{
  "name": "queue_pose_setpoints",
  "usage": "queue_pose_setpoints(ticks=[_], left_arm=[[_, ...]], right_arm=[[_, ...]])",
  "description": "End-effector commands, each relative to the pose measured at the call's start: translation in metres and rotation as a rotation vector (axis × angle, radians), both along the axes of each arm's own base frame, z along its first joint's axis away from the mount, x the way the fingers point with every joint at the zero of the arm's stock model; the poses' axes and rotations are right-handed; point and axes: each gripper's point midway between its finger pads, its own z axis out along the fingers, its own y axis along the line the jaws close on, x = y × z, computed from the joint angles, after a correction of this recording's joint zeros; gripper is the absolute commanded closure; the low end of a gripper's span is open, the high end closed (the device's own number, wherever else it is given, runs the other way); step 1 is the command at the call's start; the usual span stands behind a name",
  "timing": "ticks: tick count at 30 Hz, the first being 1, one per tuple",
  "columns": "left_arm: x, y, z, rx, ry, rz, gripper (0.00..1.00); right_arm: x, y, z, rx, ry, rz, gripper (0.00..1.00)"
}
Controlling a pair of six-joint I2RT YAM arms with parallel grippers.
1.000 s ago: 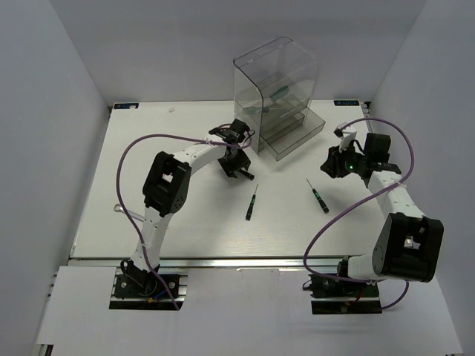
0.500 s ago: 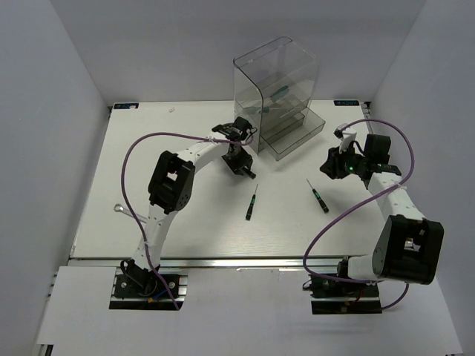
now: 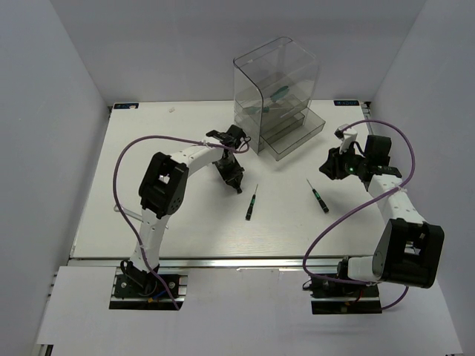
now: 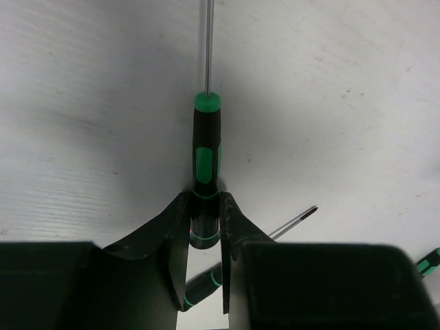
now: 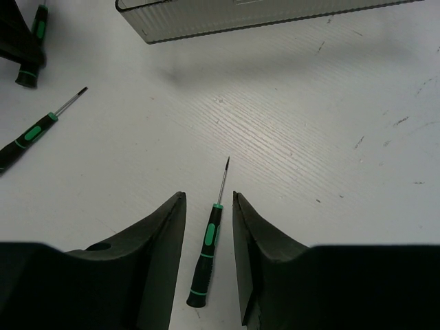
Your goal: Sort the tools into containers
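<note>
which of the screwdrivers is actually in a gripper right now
The held screwdriver, clamped by its handle in the left gripper. The middle screwdriver and right screwdriver lie free on the table, the latter beneath the open right gripper.

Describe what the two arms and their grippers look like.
Both arms have white links and black joint housings: left arm, right arm. A purple cable loops along each. The left gripper and right gripper have black, tapering fingers. A green light glows near the right wrist.
</note>
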Motion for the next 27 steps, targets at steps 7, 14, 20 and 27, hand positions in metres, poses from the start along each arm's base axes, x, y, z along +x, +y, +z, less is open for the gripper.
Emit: queue_pose_setpoints(ticks=[7, 14, 20, 27], left_arm=[[-0.027, 0.052, -0.04, 0.219, 0.1, -0.144, 0.98], [-0.018, 0.061, 0.008, 0.216, -0.073, -0.257, 1.0], [-0.02, 0.056, 0.06, 0.14, -0.267, -0.384, 1.0], [-0.05, 0.033, 0.101, -0.014, -0.433, -0.515, 1.0]], right_arm=[[-0.001, 0.004, 0.017, 0.018, -0.057, 0.023, 0.61], [-0.006, 0.005, 0.015, 0.02, -0.051, 0.024, 0.61], [-0.005, 0.006, 0.015, 0.028, -0.045, 0.024, 0.61], [-0.002, 0.005, 0.017, 0.024, -0.049, 0.027, 0.61]])
